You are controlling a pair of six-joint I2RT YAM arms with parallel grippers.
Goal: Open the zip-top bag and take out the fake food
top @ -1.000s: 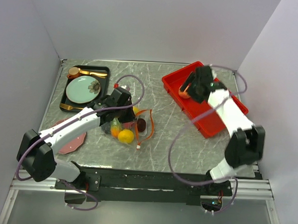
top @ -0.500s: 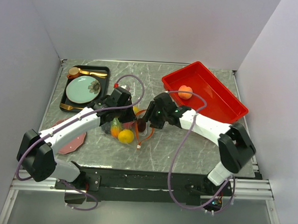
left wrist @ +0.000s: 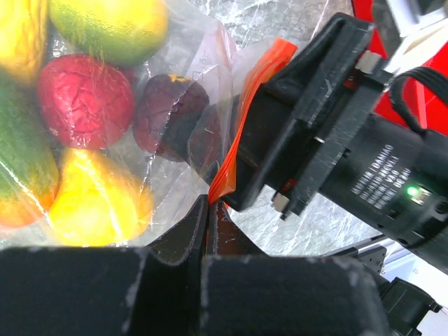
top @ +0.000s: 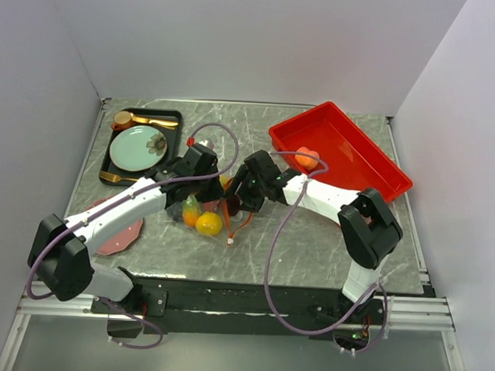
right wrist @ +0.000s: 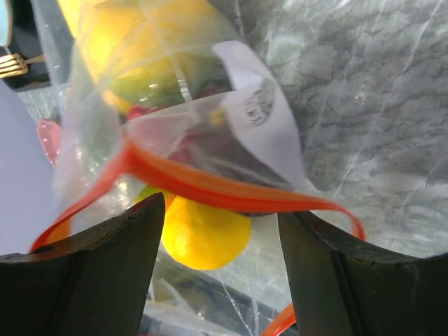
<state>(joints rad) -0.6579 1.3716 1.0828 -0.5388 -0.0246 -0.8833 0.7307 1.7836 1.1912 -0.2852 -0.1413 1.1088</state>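
The zip-top bag (top: 215, 210) lies mid-table with its orange-red zip strip (top: 248, 210) gaping and several pieces of fake food (top: 209, 224) inside. My left gripper (top: 220, 194) is shut on the zip strip (left wrist: 231, 161) at the bag's mouth; red (left wrist: 84, 101), dark purple (left wrist: 171, 115) and yellow (left wrist: 98, 199) pieces show through the plastic. My right gripper (top: 234, 203) is open at the bag's mouth. In the right wrist view its fingers (right wrist: 105, 273) straddle the zip strip (right wrist: 210, 185) and a yellow fruit (right wrist: 204, 234). A peach fruit (top: 307, 156) lies in the red tray (top: 361, 158).
A black tray (top: 172, 119) at the back left holds a mint-green plate (top: 137, 146) and gold cutlery (top: 143, 120). A pink plate (top: 116, 235) lies under the left arm. The bag's white slider (top: 229, 243) rests on the table. Walls enclose three sides.
My right gripper left the peach fruit in the red tray and swung left to the bag's mouth, open. My left gripper has stayed shut on the zip strip.
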